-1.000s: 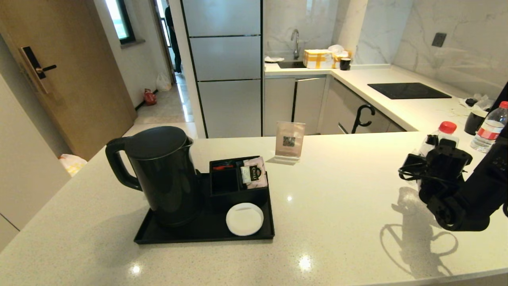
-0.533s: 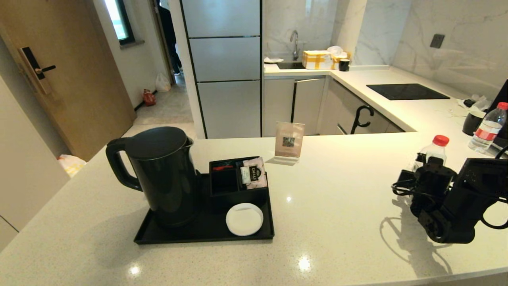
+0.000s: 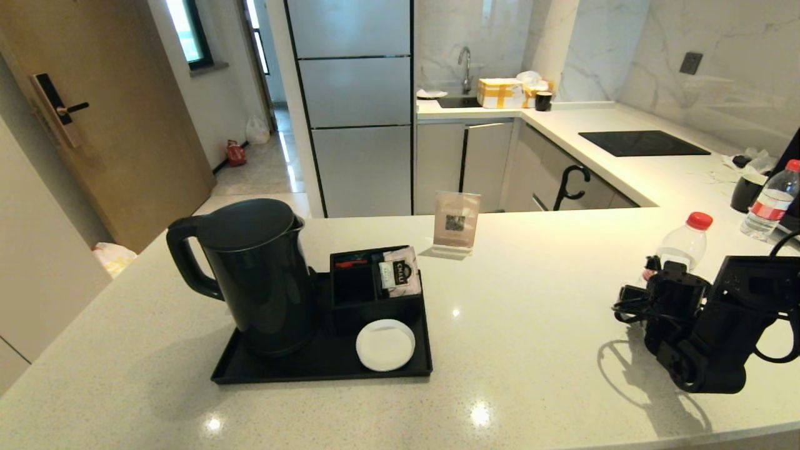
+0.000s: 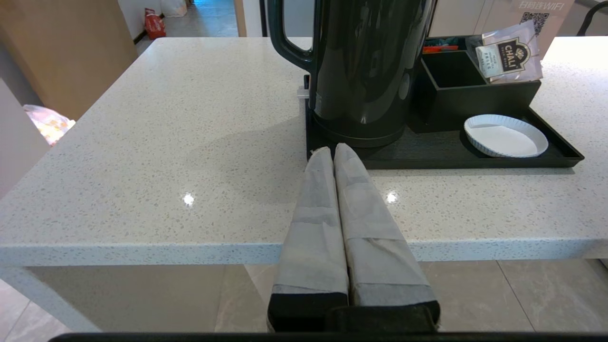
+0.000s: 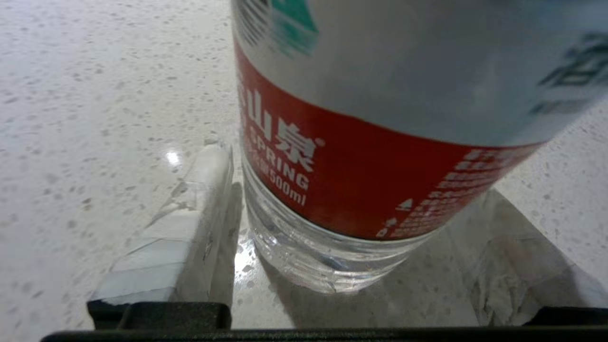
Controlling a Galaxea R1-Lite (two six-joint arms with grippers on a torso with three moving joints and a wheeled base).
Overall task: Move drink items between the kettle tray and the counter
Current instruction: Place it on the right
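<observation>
A clear water bottle with a red cap and red label stands upright on the speckled counter at the right. My right gripper is open around its lower half, and a thin strip of counter shows between one finger and the bottle. The pinkish tea sachet leans in the small black box on the kettle tray. My left gripper is shut and empty, held just off the counter's near edge and facing the kettle; it is out of the head view.
On the tray stand a black kettle, the compartment box and a white dish. A QR card stands behind them. A second bottle and a black mug sit at the far right.
My right arm came down and slightly leftward with the bottle, which now rests lower, on the counter. Tray, kettle and sachet have not moved.
</observation>
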